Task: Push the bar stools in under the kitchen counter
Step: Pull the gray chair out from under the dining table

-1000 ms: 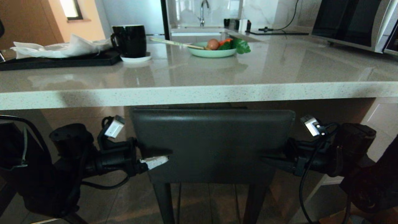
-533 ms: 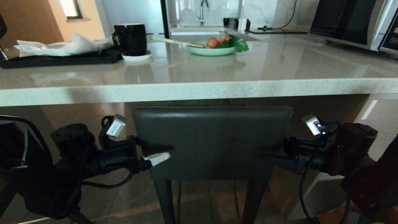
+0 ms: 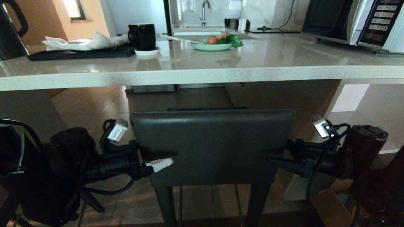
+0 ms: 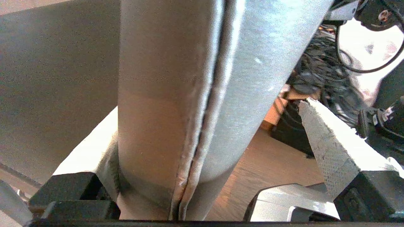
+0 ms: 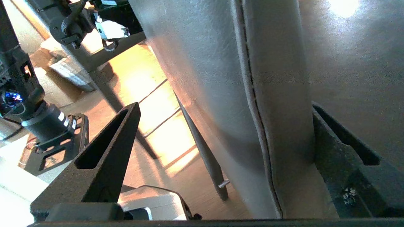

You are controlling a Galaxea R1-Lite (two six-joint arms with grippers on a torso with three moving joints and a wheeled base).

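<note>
Counter first: the kitchen counter (image 3: pixel 202 74) has dropped back in the head view over the last second. Its front edge sits higher and further off, open floor shows under the slab, and the microwave (image 3: pixel 353 22) keypad on the right and a kettle (image 3: pixel 11 30) on the far left have come into frame. The whole picture shifted, so that's your camera moving, not the worktop.

The bar stool (image 3: pixel 211 145) backrest has not shifted with it. It's the same size and in the same spot between the arms. A second ago its top edge was right under the slab lip; now there's a clear gap of floor between them. My read is that the stool travelled back with you, away from the counter. That's the wrong direction for tucking it in, unless you're re-lining for the push. Only one stool is in view; I can't see the second.

The stool is near and centred, legs (image 3: pixel 164 205) on the floor, seat short of the slab.

The left gripper (image 3: pixel 173 157) straddles the backrest's left side edge and the right gripper (image 3: pixel 271 157) its right edge, both low on the backrest. Both sets of jaws are spread wide, not pinching.

In the wrist views the padded edge sits deep in each gripper, against the far finger. The near left finger (image 4: pixel 331 148) and near right finger (image 5: pixel 104 157) stand clear of the leather. So you're bracketing it, not clamping.
</note>
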